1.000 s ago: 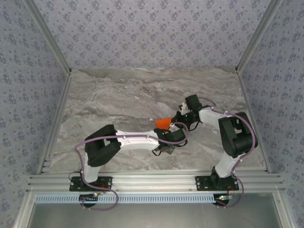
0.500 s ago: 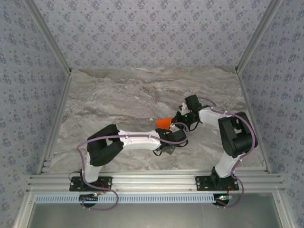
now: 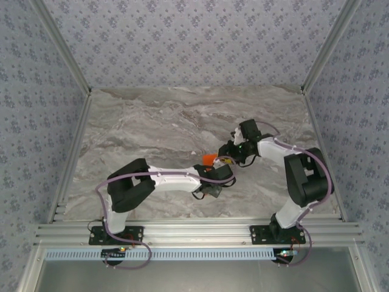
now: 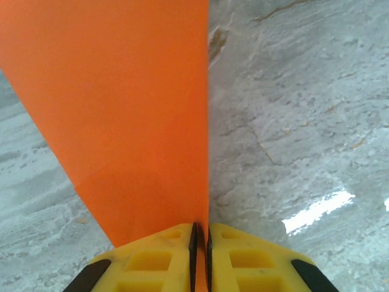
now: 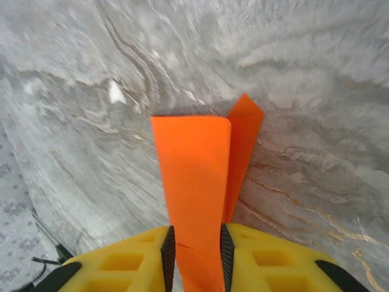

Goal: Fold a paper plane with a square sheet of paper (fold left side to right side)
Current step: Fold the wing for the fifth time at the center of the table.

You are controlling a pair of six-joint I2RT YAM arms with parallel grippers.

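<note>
The orange-red sheet of paper (image 3: 208, 159) is folded into a narrow, tapering shape, held up off the marble between the two grippers at the table's middle. In the left wrist view the paper (image 4: 134, 109) widens away from my left gripper (image 4: 201, 228), whose yellow fingers are shut on its narrow end along a straight edge. In the right wrist view a folded strip of the paper (image 5: 194, 164) runs between the parted pads of my right gripper (image 5: 194, 234), with a pointed flap behind it. From above, the left gripper (image 3: 214, 169) and right gripper (image 3: 226, 155) meet at the paper.
The grey marbled tabletop (image 3: 152, 128) stretches bare to the back and left. Aluminium frame rails (image 3: 194, 231) run along the near edge, and patterned walls close in the sides. The two forearms nearly touch at the centre.
The right gripper's jaws have parted from shut. The left gripper's jaws have closed onto the paper. Less orange shows from above, and the right elbow has shifted slightly right.
</note>
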